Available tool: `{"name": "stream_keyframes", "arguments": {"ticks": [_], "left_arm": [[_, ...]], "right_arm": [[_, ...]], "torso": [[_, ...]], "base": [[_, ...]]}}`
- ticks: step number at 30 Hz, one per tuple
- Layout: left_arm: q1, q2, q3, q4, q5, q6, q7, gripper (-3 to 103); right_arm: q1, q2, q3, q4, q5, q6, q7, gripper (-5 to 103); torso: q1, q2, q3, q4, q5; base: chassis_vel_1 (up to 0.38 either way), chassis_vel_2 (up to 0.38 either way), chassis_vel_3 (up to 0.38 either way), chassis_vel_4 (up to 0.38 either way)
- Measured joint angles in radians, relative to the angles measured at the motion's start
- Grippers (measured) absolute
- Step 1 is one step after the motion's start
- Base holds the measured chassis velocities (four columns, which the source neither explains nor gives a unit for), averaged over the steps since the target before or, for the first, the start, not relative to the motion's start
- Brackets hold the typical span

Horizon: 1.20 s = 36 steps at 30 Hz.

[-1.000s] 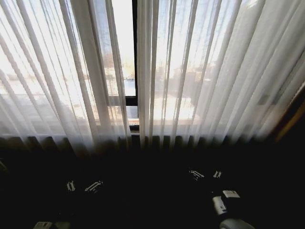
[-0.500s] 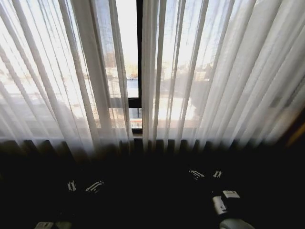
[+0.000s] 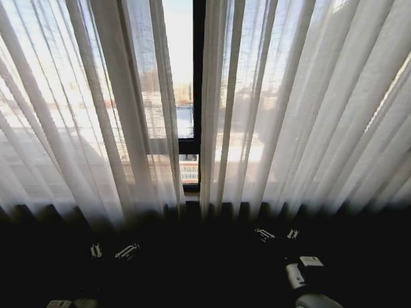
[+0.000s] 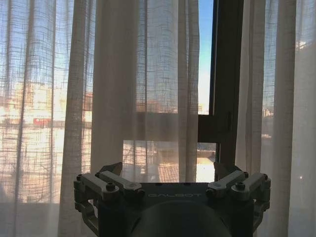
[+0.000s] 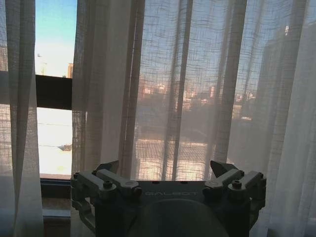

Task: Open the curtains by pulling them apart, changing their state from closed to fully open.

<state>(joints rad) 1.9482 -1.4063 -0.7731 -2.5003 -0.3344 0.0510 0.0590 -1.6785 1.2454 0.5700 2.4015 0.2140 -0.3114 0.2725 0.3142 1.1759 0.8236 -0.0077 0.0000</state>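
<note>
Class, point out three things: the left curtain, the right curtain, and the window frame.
left curtain (image 3: 122,122), head view, broad pleat
right curtain (image 3: 289,115), head view, mid-panel folds
window frame (image 4: 226,74), left wrist view, dark upright bar

A dark window frame (image 3: 198,77) stands upright in the middle of the head view, with a dark crossbar (image 3: 188,146) meeting it lower down. Bright sky (image 3: 178,38) fills the glass beside the upright. Beyond the glass, distant buildings (image 3: 183,95) show as a hazy line, and a pale railing (image 3: 188,172) sits just under the crossbar.

In the left wrist view the same frame upright (image 4: 226,74) rises dark against blue sky (image 4: 205,39). In the right wrist view a dark horizontal bar (image 5: 56,92) crosses the pane, blue sky (image 5: 55,24) above it and a tall building (image 5: 68,70) far off.
</note>
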Motion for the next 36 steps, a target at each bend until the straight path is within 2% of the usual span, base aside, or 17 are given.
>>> {"name": "stream_keyframes", "arguments": {"ticks": [9,12,15,22,29,36], "left_arm": [[-0.008,0.002,0.001,0.0,0.0,0.004,-0.001,100],[-0.009,0.003,0.004,0.0,0.0,0.007,-0.001,100],[-0.012,-0.001,0.007,0.0,0.0,0.014,-0.002,100],[-0.005,-0.008,0.008,0.004,0.01,0.015,-0.004,100],[0.006,-0.005,-0.001,0.002,0.013,0.02,-0.005,100],[0.018,-0.015,0.001,0.001,0.02,0.024,-0.006,100]], "right_arm": [[-0.004,-0.001,-0.017,-0.001,-0.019,0.01,-0.005,100],[-0.005,-0.004,-0.022,0.0,-0.019,0.011,-0.005,100],[0.001,-0.008,-0.039,-0.011,-0.018,0.036,-0.005,100],[0.016,-0.009,-0.085,-0.048,-0.053,0.057,0.002,100],[0.085,-0.013,-0.065,-0.103,0.013,0.024,0.032,100],[0.152,-0.041,-0.042,-0.145,0.058,0.008,0.052,100]], "torso": [[0.0,0.0,0.0,0.0,0.0004],[0.0,0.0,0.0,-0.0002,-0.0006],[0.0,0.0,0.0,0.0002,0.0008],[0.001,0.0,0.0,-0.0001,-0.001],[0.0,0.0,0.0,0.0,0.0013],[-0.002,0.001,-0.001,-0.0002,0.0003]], "base": [[-0.197,0.494,0.194,-0.498],[-0.175,0.579,0.138,-0.607],[-0.096,0.601,0.104,-0.611],[-0.149,0.421,0.143,-0.475],[-0.078,0.078,0.087,-0.041],[0.006,-0.068,0.0,0.075]]}}
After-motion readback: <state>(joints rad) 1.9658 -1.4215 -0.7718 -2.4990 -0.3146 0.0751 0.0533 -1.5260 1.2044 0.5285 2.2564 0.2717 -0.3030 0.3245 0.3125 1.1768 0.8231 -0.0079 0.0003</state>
